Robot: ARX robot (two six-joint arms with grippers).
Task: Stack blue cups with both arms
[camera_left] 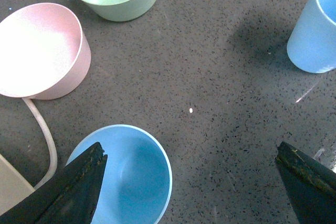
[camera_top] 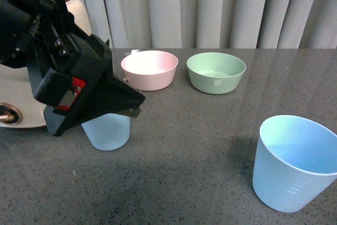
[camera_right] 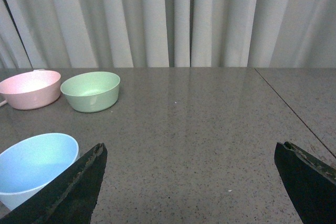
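Left gripper: the black angular left gripper (camera_left: 190, 150) is spread wide, with nothing between its fingers (camera_left: 73, 192). In the front view it hangs over the near left of the table, and a small red mark shows on its body.
Left cup: the left light-blue tapered plastic cup (camera_top: 108, 130) stands upright and empty right under that gripper. In the left wrist view one finger overlaps its rim and the other finger is well apart from it, so the cup sits off to one side of the gap. I cannot tell whether the finger touches the rim.
Right gripper: the black right gripper (camera_right: 190, 150) is also spread wide and holds nothing. It does not show in the front view.
Right cup: the right light-blue tapered plastic cup (camera_top: 295, 164) stands upright and empty at the near right, well apart from the left cup. In the right wrist view it shows just beside one finger, not in the middle of the gap.
Bowls: a round pale-pink plastic bowl (camera_top: 150, 69) and a round pale-green plastic bowl (camera_top: 216, 72) stand side by side at the far middle, with the pink one on the left. They are near each other but not touching.
Surface: a dark grey speckled tabletop (camera_top: 200, 130). The right wrist view shows a thin seam across its right part.
Room: a pleated pale-grey curtain (camera_top: 210, 9) hangs behind the far edge. A cream-white appliance (camera_top: 16, 93) stands at the far left, and a white cable (camera_left: 46, 135) runs beside the pink bowl.
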